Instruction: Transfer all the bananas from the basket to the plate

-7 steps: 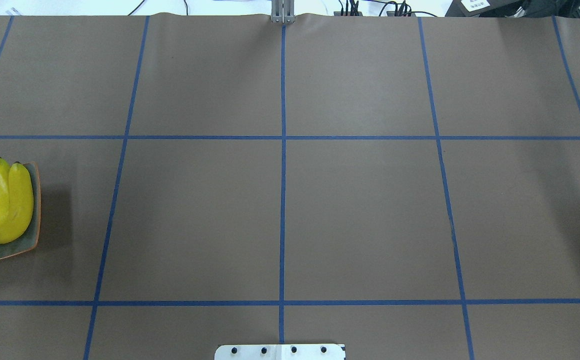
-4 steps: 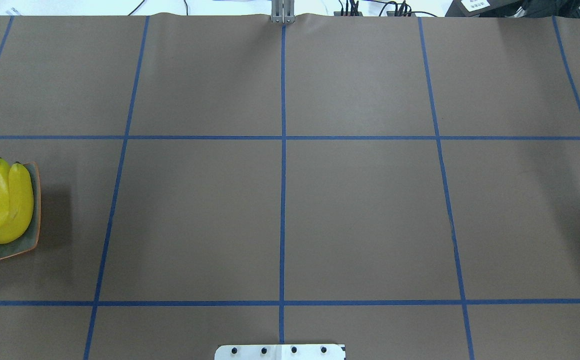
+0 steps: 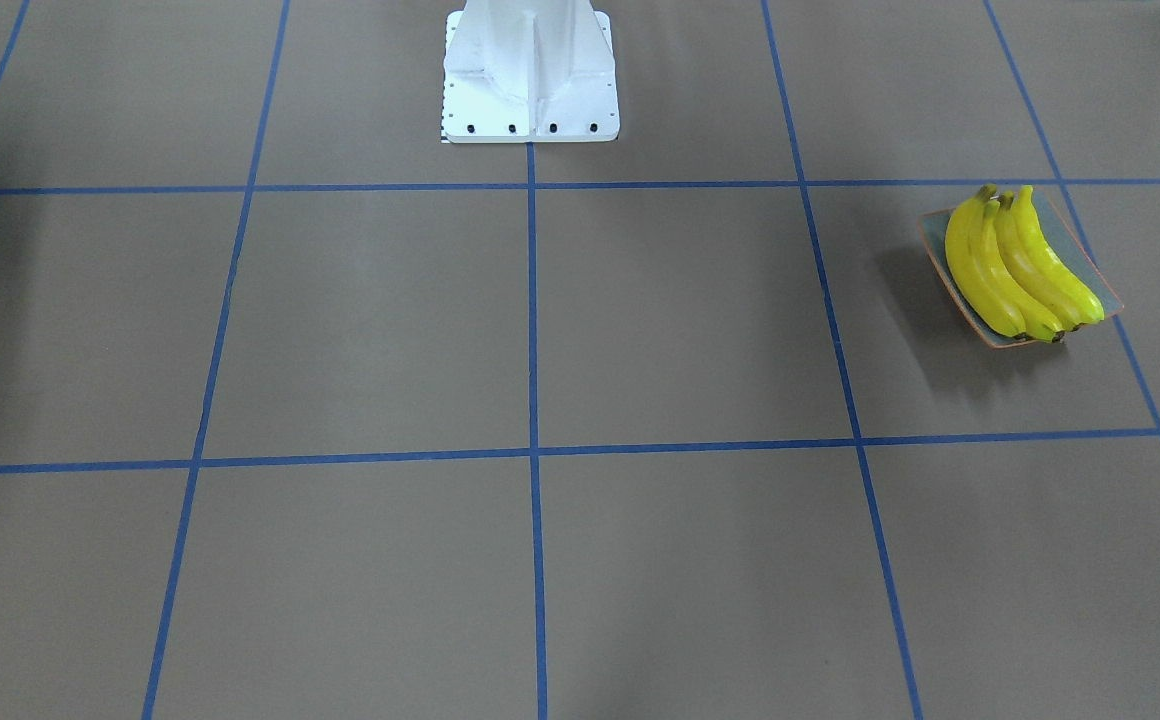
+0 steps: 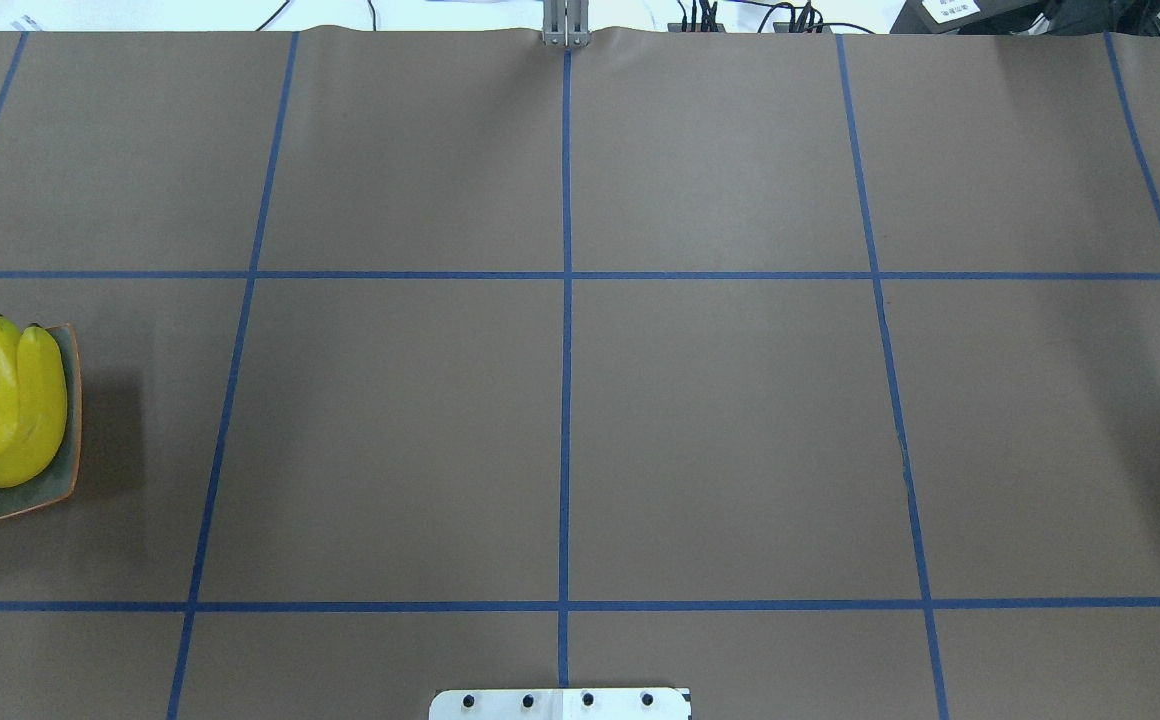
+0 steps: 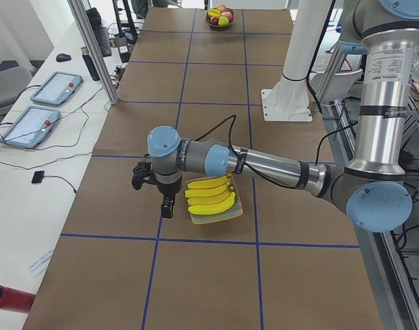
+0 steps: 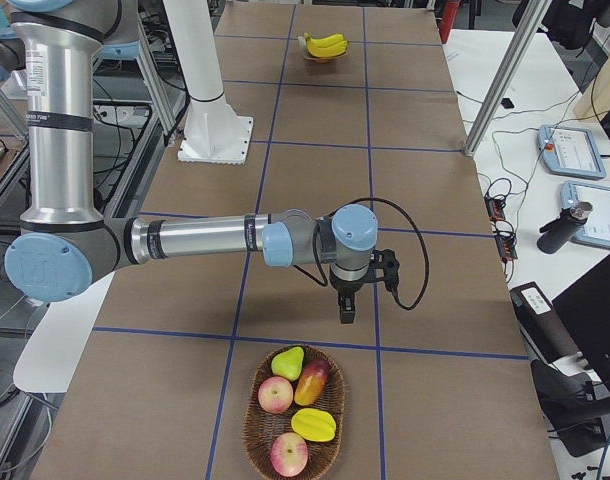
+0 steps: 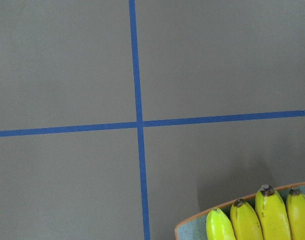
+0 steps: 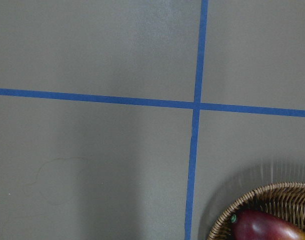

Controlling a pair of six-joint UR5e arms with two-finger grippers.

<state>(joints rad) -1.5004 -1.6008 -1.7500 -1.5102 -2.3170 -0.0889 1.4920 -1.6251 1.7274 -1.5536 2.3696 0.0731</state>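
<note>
Several yellow bananas (image 3: 1020, 265) lie side by side on the square grey-green plate (image 3: 940, 262) with the orange rim. In the overhead view the bananas (image 4: 10, 410) and the plate (image 4: 45, 503) sit at the left edge. The left wrist view catches the banana tips (image 7: 266, 215) over the plate rim (image 7: 192, 227). My left gripper (image 5: 167, 212) hangs just beside the plate (image 5: 220, 219), away from the robot; I cannot tell whether it is open or shut. My right gripper (image 6: 346, 315) hovers just beyond the wicker basket (image 6: 255, 425); its state I cannot tell either.
The basket holds apples, a pear and a mango; a dark red fruit (image 8: 257, 225) lies inside the basket rim (image 8: 257, 192). The white robot base (image 3: 530, 80) stands at the table's middle edge. Blue tape lines grid the brown table. Tablets and cables lie past the far edge.
</note>
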